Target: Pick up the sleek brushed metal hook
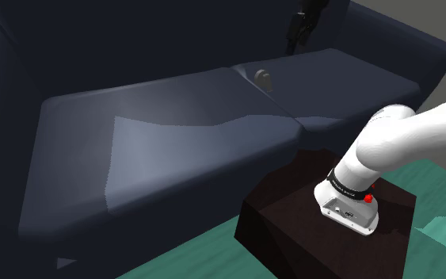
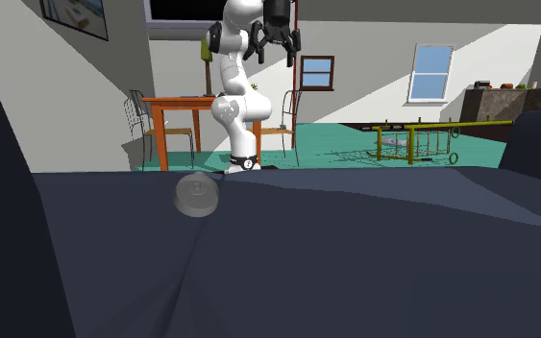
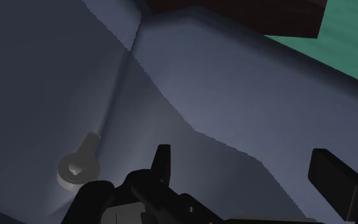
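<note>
A small grey metal hook (image 1: 262, 77) with a round base lies on the dark blue sofa seat (image 1: 158, 150), close to the seam between two cushions. From the second exterior view, the hook (image 2: 197, 197) sits in the foreground by that seam. My black gripper (image 1: 303, 24) hangs high above the sofa seat, well clear of the hook. It is open in the second exterior view (image 2: 276, 53), with nothing between its fingers. In the wrist view the hook (image 3: 79, 167) lies off to one side of the spread fingers (image 3: 163, 162), far below them.
The dark stand (image 1: 324, 226) sits in front of the sofa on a teal floor (image 1: 443, 206). The sofa backrest (image 1: 134, 40) rises behind the seat. Beyond the arm are an orange table (image 2: 177, 110), chairs and a yellow rack (image 2: 417, 139).
</note>
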`<state>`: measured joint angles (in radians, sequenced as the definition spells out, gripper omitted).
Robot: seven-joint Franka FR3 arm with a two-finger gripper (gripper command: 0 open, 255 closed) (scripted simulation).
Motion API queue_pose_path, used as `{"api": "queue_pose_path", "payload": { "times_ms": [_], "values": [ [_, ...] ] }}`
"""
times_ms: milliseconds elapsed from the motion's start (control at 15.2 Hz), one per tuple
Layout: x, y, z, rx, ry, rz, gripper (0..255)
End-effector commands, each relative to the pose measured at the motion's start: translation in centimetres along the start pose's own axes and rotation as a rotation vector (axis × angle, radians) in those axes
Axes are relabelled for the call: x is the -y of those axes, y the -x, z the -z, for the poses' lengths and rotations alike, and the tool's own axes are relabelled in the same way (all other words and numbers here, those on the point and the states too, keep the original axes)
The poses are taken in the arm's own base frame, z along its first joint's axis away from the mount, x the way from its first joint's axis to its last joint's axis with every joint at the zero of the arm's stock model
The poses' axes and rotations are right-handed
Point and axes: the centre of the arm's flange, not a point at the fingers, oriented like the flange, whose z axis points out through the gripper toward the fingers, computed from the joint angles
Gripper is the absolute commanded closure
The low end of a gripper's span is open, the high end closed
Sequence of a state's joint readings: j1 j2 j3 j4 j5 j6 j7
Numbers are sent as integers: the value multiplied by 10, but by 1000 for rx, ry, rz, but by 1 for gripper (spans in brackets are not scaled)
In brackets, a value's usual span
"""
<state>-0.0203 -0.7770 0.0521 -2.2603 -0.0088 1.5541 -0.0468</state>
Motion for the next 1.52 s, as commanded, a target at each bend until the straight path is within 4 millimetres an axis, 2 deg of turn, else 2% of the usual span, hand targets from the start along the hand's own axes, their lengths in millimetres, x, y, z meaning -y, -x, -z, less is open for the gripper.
{"api": "queue_pose_path", "payload": {
  "times_ms": [0,726,1452],
  "values": [
    [0,0,0,0,0,0,0],
    [-104,-70,-84,1,-61,-93,0],
    [-210,-131,-175,2,-122,-186,0]
  ]
}}
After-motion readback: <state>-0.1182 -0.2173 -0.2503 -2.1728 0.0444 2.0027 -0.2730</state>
